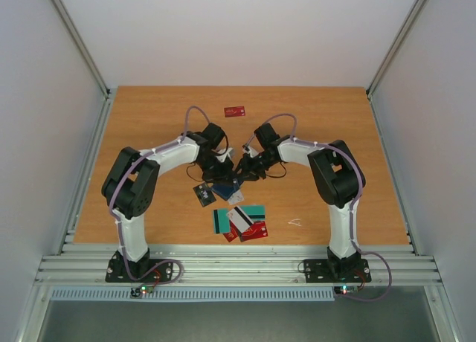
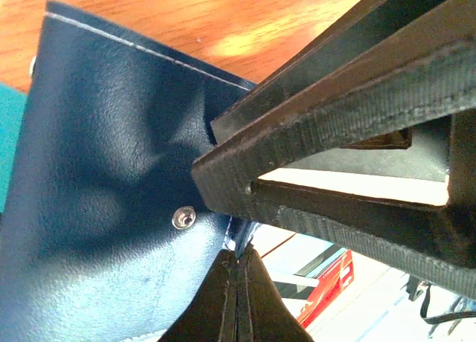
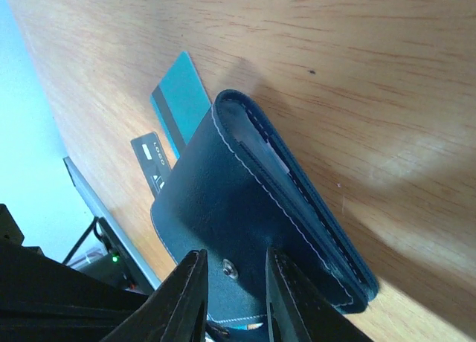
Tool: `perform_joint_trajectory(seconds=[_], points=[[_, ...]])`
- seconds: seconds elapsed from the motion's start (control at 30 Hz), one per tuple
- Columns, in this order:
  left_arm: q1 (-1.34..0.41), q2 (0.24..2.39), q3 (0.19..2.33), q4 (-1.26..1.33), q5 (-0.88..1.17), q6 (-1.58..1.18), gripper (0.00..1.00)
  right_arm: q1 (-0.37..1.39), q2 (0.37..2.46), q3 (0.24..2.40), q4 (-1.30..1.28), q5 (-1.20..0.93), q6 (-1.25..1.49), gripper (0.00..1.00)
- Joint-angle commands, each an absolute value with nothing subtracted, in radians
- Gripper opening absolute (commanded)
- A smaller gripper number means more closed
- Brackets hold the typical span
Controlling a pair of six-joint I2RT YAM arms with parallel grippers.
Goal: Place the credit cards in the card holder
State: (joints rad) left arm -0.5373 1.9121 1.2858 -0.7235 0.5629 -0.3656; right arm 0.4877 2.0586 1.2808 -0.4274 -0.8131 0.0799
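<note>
The card holder (image 1: 225, 187) sat at the middle of the counter (image 1: 335, 134), where the two arms met over it. It was folded, with its navy outer face and small metal snap (image 3: 230, 268) turned up.

The left gripper (image 2: 239, 259) had its jaws clenched tight, and the tips looked to be pinching the holder's edge just right of the snap. The right gripper (image 3: 235, 254) had its jaws parted, one tip on each side of the snap against the outer face. I could not tell whether they nipped the leather.

A dark grey card (image 1: 203, 194) lay just left of the holder. A teal card (image 3: 182, 97) showed from behind the holder in the right wrist view. More credit cards (image 1: 242, 221), teal, white and red, lay overlapping on the near side. One red card (image 1: 235, 111) lay well apart on the far side.
</note>
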Motion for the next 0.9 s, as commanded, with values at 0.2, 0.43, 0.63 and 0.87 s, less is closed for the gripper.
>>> perform_joint_trajectory(seconds=[0.2,0.43,0.63,0.87], points=[[-0.522,1.955,1.318,-0.762,0.507,-0.432,0.0,0.485,2.123,1.315,-0.517,-0.782,0.036,0.23],[-0.52,1.977,1.335,-0.775,0.483,-0.443,0.0,0.483,2.121,1.319,-0.523,-0.781,0.038,0.23],[-0.519,1.992,1.35,-0.803,0.458,-0.44,0.0,0.483,2.121,1.322,-0.523,-0.785,0.038,0.23],[-0.518,2.008,1.359,-0.828,0.434,-0.439,0.0,0.481,2.101,1.325,-0.522,-0.79,0.039,0.23]])
